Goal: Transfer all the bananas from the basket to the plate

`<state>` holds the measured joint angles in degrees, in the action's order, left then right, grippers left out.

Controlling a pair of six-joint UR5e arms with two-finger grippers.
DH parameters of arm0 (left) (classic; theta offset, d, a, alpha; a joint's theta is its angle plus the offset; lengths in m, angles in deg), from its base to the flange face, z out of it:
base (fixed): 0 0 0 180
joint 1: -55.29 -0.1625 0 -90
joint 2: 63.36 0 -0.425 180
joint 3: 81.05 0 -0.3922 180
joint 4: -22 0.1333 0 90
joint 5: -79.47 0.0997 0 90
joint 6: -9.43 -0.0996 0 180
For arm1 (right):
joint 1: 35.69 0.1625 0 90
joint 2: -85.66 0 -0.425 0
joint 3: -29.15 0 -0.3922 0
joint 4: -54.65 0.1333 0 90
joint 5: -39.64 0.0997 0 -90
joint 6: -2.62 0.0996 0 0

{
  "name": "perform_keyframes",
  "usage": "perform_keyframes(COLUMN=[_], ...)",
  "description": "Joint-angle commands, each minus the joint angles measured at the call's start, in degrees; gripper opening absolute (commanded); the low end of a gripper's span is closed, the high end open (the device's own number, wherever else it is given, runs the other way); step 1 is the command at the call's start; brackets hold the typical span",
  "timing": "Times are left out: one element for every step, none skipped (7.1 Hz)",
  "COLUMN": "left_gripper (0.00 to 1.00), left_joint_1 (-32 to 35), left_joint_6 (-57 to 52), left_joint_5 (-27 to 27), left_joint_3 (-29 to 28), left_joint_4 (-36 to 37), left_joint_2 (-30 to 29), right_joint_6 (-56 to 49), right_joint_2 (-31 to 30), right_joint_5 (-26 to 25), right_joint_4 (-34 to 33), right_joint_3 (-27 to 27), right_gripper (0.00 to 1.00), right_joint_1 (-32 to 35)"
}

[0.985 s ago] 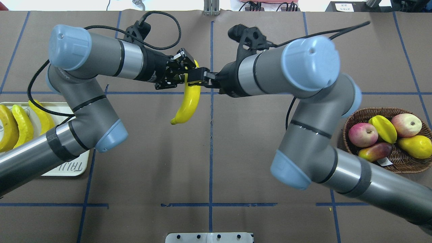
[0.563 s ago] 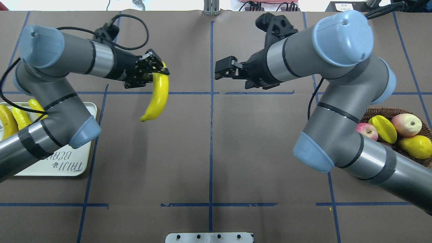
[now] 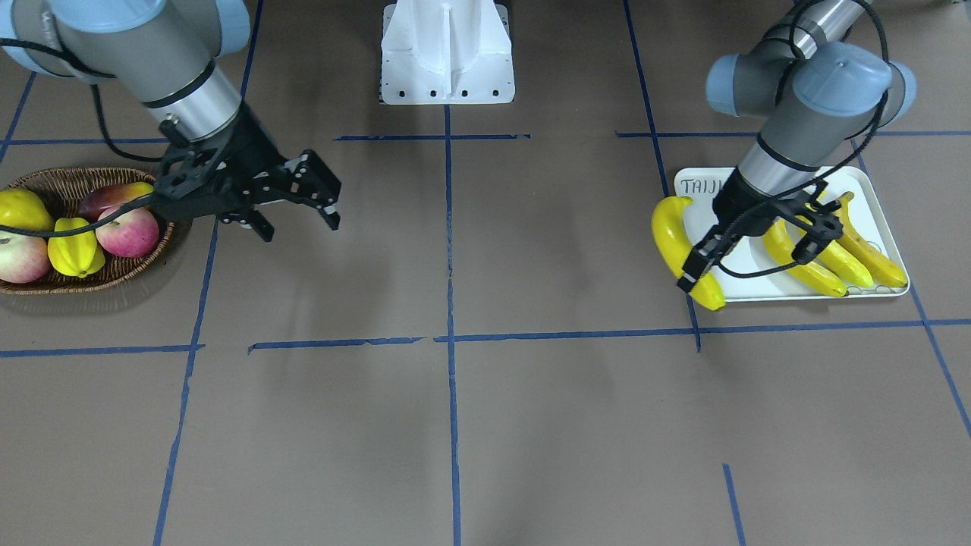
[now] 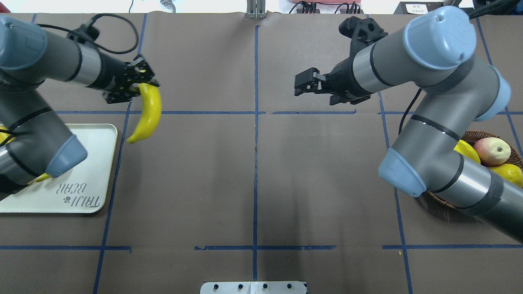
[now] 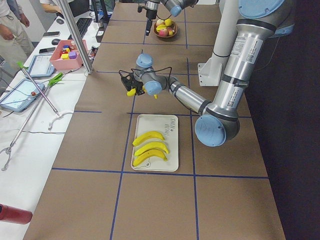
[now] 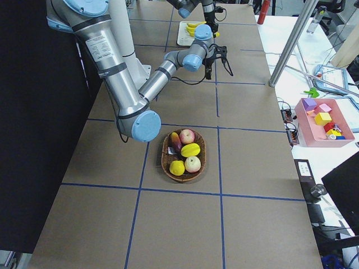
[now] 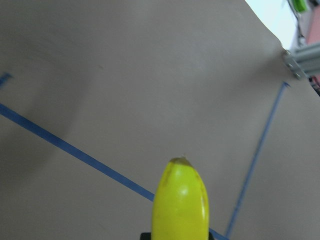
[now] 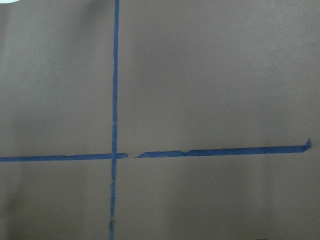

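My left gripper (image 4: 138,83) is shut on the far end of a yellow banana (image 4: 148,111) and holds it in the air just beyond the plate's (image 4: 98,163) far right corner. The banana's tip fills the bottom of the left wrist view (image 7: 180,205). In the front view the gripper (image 3: 699,274) holds the banana (image 3: 669,235) at the plate's (image 3: 872,188) edge. Three bananas (image 3: 834,258) lie side by side on the plate, the outer one darker. My right gripper (image 4: 297,85) is open and empty above mid-table. The basket (image 3: 114,277) holds no banana that I can see.
The basket holds apples (image 3: 127,231), a starfruit (image 3: 74,256), a yellow pear-shaped fruit (image 3: 19,208) and a reddish mango (image 3: 114,196). My right forearm covers much of the basket (image 4: 437,201) in the overhead view. Blue tape lines (image 8: 116,100) cross the brown table.
My right gripper has drawn back to the right. My left gripper has carried the banana leftward to the plate's corner.
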<state>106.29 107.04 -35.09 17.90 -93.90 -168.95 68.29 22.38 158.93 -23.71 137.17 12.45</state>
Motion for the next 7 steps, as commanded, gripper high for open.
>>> perform_keyframes(left_gripper=[0.03, 0.03, 0.09, 0.15, 0.73, 1.00, 1.00], left_joint_1=[-0.5, -0.6, -0.6, -0.6, -0.7, -0.7, -0.7], left_joint_6=[-4.3, -5.2, -10.3, -11.8, -11.8, -12.0, -13.7], left_joint_5=[5.4, 7.3, 7.3, 7.2, 7.2, 7.1, 6.6], left_joint_3=[0.3, 0.4, 0.4, -0.4, -0.3, 0.3, 0.4], left_joint_4=[14.9, 14.7, 14.1, 13.5, 13.5, 13.6, 13.6], left_joint_2=[2.6, 5.4, 7.8, 8.1, 7.9, 8.0, 8.0], right_joint_6=[-6.8, -7.2, -7.2, -7.2, -7.3, -8.0, -8.1], right_joint_2=[-3.4, -3.5, -3.6, -3.6, -3.6, -3.4, -3.4], right_joint_5=[1.6, 1.6, 1.6, 1.6, 1.6, 1.6, 1.6], right_joint_4=[-1.6, -1.7, -1.7, -1.7, -1.7, -1.7, -1.8], right_joint_3=[0.4, 0.5, 0.4, 0.4, 0.3, 0.3, 0.3], right_gripper=[1.00, 1.00, 1.00, 1.00, 1.00, 1.00, 1.00], right_joint_1=[2.9, 3.4, 3.5, 3.5, 3.6, 3.8, 3.8])
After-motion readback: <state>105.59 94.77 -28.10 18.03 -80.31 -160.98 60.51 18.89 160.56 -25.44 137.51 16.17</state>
